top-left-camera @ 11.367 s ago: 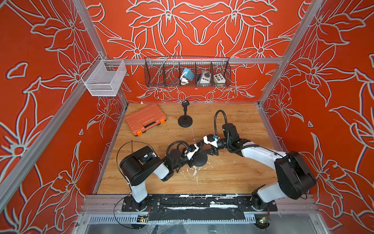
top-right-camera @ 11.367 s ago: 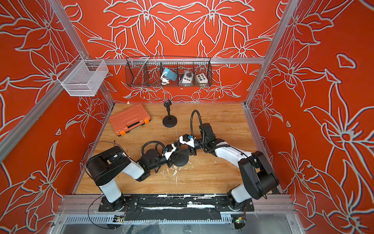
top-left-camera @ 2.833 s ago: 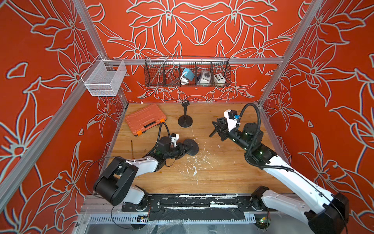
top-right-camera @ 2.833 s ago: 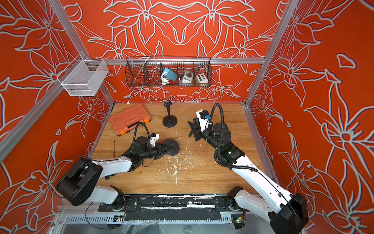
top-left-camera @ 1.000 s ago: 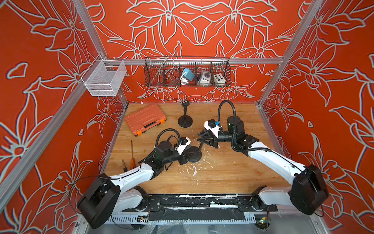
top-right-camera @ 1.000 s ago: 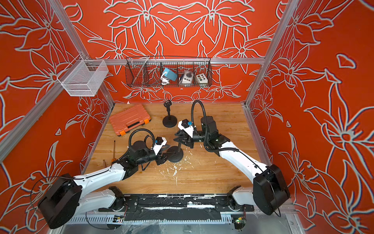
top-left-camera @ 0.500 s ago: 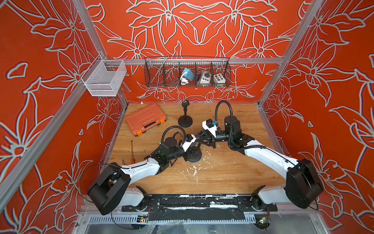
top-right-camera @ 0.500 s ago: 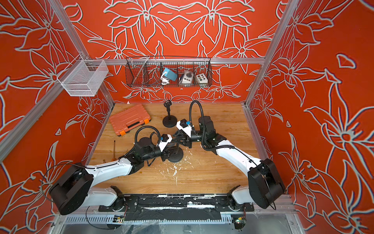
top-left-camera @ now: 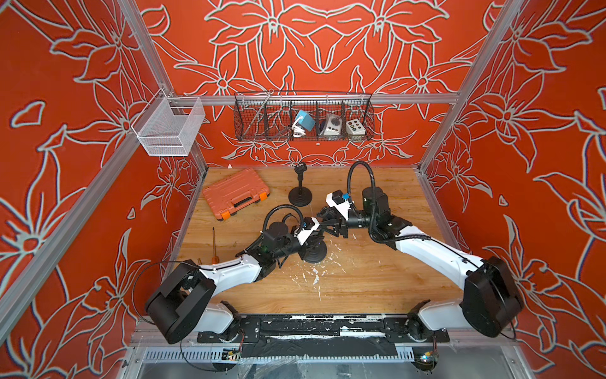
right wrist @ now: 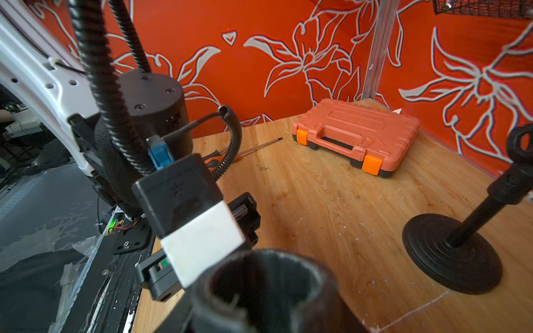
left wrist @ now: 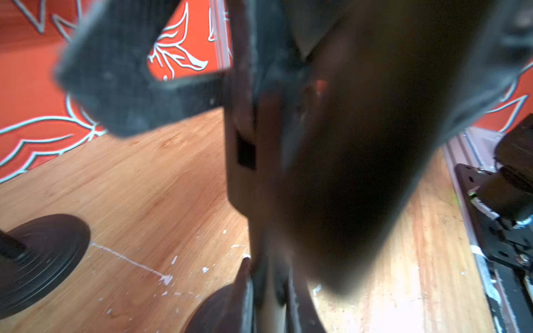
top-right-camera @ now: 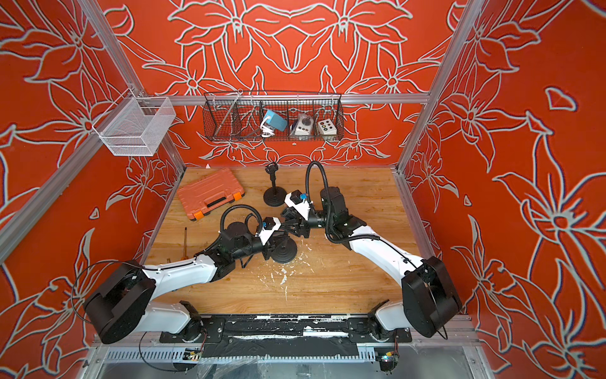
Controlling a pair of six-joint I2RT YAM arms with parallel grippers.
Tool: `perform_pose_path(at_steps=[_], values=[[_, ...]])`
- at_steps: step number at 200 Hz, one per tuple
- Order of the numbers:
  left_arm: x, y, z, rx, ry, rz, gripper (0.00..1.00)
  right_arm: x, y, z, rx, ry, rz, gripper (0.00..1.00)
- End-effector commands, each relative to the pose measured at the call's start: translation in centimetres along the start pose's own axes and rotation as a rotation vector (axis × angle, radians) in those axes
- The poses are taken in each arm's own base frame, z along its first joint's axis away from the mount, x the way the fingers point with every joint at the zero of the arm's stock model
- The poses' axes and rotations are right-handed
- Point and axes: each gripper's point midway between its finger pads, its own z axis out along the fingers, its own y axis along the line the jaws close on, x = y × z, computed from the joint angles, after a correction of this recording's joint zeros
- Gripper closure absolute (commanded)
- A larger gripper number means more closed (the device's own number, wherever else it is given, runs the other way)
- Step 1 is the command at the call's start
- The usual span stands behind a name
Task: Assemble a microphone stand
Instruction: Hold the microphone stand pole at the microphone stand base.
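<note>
Top views both show my left fingers [top-left-camera: 314, 239] clamped shut on the stand pole [left wrist: 269, 305] above the round base [top-left-camera: 315, 254] mid-desk [top-left-camera: 360, 279], with my right fingers [top-left-camera: 329, 226] just beside, open or closed I cannot tell.

Bright even light in both top views, soft shadows; left wrist view blurred, dark foreground

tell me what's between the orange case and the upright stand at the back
Only bare tabletop separates the orange case from the upright stand, clear in both top views.
</note>
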Motion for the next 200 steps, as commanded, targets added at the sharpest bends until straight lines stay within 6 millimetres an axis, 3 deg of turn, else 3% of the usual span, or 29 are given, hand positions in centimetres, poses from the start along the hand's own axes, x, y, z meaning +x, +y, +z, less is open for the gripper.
perform_pose_path(at_steps=[1, 44, 64, 79, 146, 200], values=[[-0.9, 1.1, -0.2, -0.060, -0.042, 0.002, 1.00, -0.4, 0.0, -1.1, 0.046, 0.050, -0.012, 0.45], [-1.0, 1.3, -0.6, -0.072, -0.064, -0.032, 1.00, 1.6, -0.1, -2.8, 0.142, 0.034, 0.027, 0.43], [-1.0, 1.1, -0.8, -0.068, -0.079, -0.027, 1.00, 2.0, -0.1, -2.9, 0.157, 0.011, 0.053, 0.50], [-0.8, 1.0, -1.0, -0.066, -0.090, -0.021, 1.00, 2.0, -0.1, -2.8, 0.151, -0.006, 0.075, 0.59], [-0.4, 0.5, -0.6, -0.028, -0.090, -0.023, 1.00, 1.7, -0.6, -1.2, 0.087, -0.066, 0.137, 0.48], [-0.3, 0.3, -0.3, -0.009, -0.092, -0.026, 1.00, 1.3, -0.8, -0.1, 0.044, -0.090, 0.147, 0.59]])
